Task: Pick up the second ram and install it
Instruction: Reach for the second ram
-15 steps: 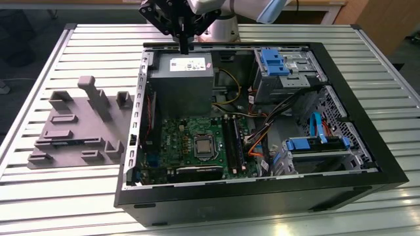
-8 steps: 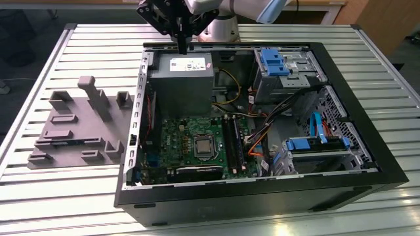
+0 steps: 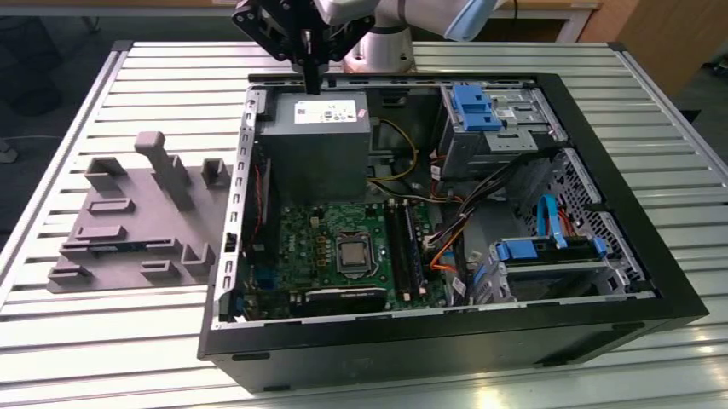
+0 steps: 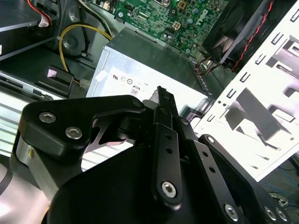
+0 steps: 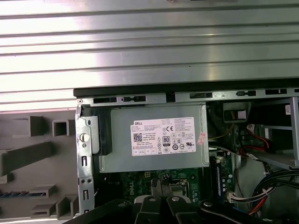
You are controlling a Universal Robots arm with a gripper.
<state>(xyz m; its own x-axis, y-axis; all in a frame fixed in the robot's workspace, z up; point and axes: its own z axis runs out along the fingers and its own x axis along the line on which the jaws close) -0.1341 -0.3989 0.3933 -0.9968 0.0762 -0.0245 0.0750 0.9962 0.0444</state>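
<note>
the gripper (image 3: 309,83) hangs above the psu (image 3: 313,145), fingers pinched together on nothing, and the second ram (image 3: 118,248) sits well off to its side in the gray holder (image 3: 148,223), probably light, stiff and fragile, so grab its long edges.

arm (image 3: 424,15): wrist aimed straight down | pincer (image 3: 310,83): vertical | fingers (image 4: 161,100): pressed together at the tips

Robot lab: slatted aluminium bench (image 3: 102,341), open PC case (image 3: 455,336).
</note>
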